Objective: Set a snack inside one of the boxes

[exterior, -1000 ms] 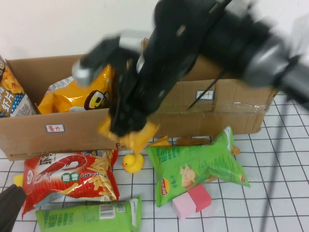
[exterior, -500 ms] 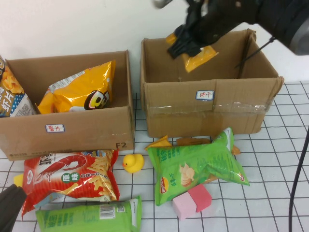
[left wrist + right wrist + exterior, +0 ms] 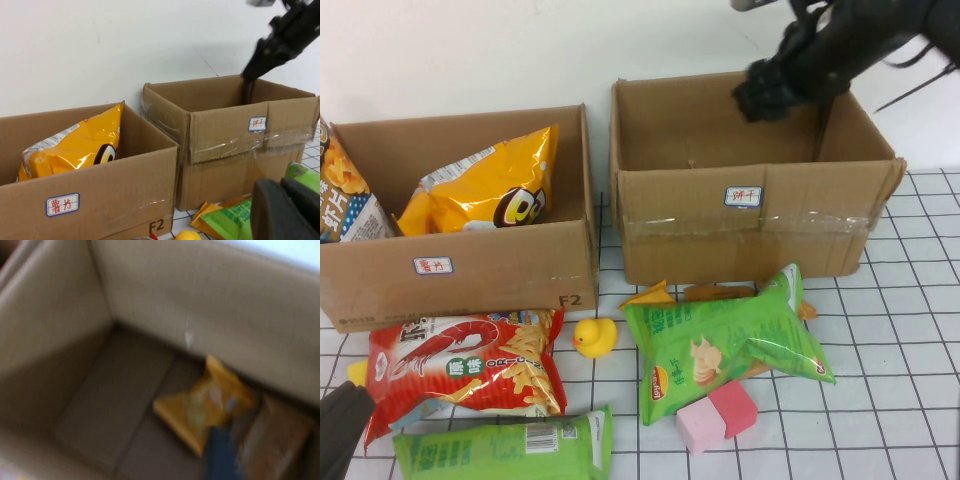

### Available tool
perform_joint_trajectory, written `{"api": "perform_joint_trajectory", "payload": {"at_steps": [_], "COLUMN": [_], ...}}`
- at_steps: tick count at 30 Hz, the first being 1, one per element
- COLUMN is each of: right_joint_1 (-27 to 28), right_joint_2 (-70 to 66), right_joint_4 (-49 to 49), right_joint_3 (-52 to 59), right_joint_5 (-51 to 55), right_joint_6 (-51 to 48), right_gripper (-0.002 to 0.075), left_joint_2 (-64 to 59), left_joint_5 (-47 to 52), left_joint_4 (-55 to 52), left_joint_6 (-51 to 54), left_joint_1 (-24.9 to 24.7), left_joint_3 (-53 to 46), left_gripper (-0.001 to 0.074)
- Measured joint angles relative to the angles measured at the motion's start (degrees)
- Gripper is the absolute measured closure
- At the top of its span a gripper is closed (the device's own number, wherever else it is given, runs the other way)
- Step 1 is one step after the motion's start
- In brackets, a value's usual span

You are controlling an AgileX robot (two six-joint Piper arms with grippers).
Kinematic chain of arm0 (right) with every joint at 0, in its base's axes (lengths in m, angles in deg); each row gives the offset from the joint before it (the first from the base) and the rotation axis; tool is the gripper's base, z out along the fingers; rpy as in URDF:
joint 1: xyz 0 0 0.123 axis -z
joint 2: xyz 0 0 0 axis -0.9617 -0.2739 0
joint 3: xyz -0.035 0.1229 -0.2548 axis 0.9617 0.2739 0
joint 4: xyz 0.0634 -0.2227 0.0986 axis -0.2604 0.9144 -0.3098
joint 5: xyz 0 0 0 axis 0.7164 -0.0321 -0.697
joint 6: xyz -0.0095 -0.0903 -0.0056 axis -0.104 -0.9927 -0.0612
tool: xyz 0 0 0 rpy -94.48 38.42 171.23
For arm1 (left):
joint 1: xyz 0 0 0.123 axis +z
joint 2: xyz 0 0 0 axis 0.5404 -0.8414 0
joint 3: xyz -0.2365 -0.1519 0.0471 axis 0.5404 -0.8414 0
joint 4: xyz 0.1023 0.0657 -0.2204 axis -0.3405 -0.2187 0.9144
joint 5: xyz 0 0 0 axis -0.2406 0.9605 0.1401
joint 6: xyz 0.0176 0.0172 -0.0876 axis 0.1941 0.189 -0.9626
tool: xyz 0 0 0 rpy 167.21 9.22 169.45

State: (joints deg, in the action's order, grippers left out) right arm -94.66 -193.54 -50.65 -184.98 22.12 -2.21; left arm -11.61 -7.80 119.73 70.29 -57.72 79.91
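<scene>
My right gripper (image 3: 765, 98) hangs over the back of the right cardboard box (image 3: 750, 230). The right wrist view looks down into that box. A small yellow snack packet (image 3: 205, 400) shows there against the box floor, right at the tip of one blue finger (image 3: 220, 457); blur hides whether it is gripped or loose. The packet is hidden in the high view. My left gripper (image 3: 287, 210) is shut and empty, well above the front left of the table, facing both boxes.
The left box (image 3: 470, 265) holds a big yellow chip bag (image 3: 485, 190). In front of the boxes lie a red shrimp-chip bag (image 3: 470, 365), two green bags (image 3: 720, 340) (image 3: 510, 450), a rubber duck (image 3: 595, 337) and pink blocks (image 3: 718, 415).
My right arm swung up from in front of the left box and across to the right box with the yellow packet. The packet has dropped out of the high view.
</scene>
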Motion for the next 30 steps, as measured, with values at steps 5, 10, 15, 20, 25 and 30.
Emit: {"api": "perform_joint_trajectory", "payload": {"at_steps": [5,10,15,20,25,30], "right_joint_1": [0.14,0.14,0.14,0.14,0.14,0.14], "right_joint_2": [9.03,24.90,43.74,62.63,80.34,97.18], "right_joint_4": [-2.02,-8.58,-14.09,-15.33,-14.70,-8.60], "right_joint_3": [2.18,12.08,30.46,50.25,66.17,78.41], "right_joint_5": [4.34,-1.67,-11.57,-19.70,-25.49,-30.21], "right_joint_6": [-2.68,-6.63,-12.83,-18.73,-20.26,-20.39], "right_gripper": [0.0657,0.0718,0.0726,0.0726,0.0727,0.0727], "left_joint_2": [0.00,0.00,0.00,0.00,0.00,0.00], "left_joint_5": [0.00,0.00,0.00,0.00,0.00,0.00], "left_joint_4": [0.00,0.00,0.00,0.00,0.00,0.00], "left_joint_6": [0.00,0.00,0.00,0.00,0.00,0.00], "left_joint_1": [0.00,0.00,0.00,0.00,0.00,0.00], "left_joint_3": [0.00,0.00,0.00,0.00,0.00,0.00], "left_gripper": [0.0736,0.0736,0.0736,0.0736,0.0736,0.0736]}}
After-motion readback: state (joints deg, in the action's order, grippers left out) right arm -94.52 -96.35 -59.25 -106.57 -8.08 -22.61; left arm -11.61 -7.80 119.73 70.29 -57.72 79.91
